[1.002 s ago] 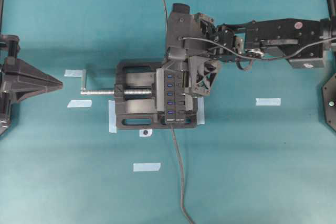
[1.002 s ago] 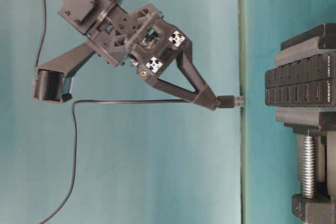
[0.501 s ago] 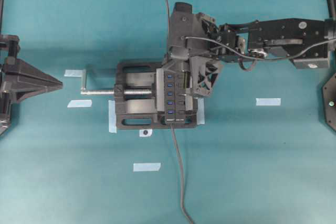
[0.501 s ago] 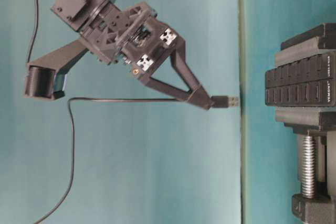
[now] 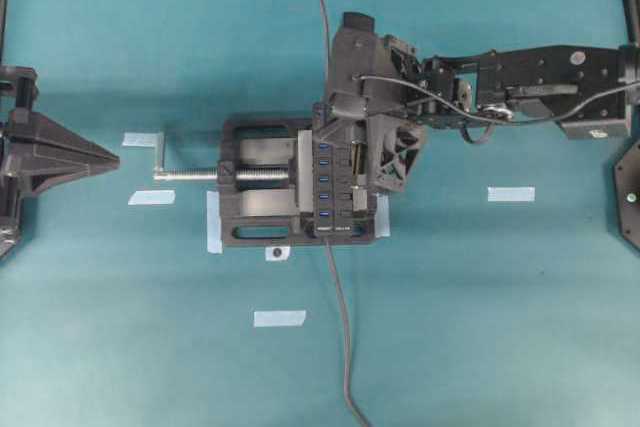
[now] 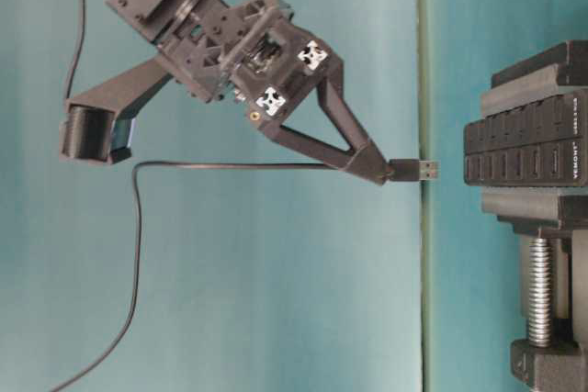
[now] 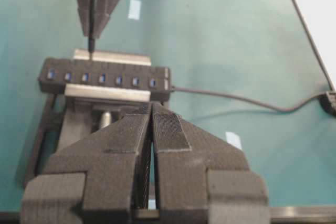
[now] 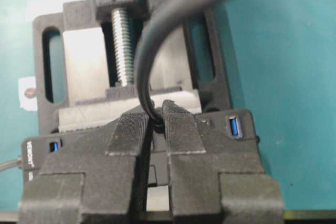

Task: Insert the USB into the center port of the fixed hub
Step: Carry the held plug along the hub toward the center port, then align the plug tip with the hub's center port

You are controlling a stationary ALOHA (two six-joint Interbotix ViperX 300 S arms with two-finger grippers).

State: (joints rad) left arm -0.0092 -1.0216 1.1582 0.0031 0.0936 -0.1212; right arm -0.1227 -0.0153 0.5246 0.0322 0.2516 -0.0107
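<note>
Your right gripper (image 6: 384, 170), clamped on the USB (image 6: 415, 170), hovers near the fixed hub (image 6: 524, 150); it seems off-center, so it could jam beside the center port (image 7: 102, 78).

Right arm (image 5: 530, 72): matte black, boxy links, whitish dot near far end, thin black cable looped along wrist. Right gripper (image 6: 381, 170): black printed, long tapered fingers (image 8: 126, 145) with ribbed inner pads, two white cross-patterned squares on body, brass screw. Left gripper (image 7: 152, 124): black, same ribbed pads.
</note>
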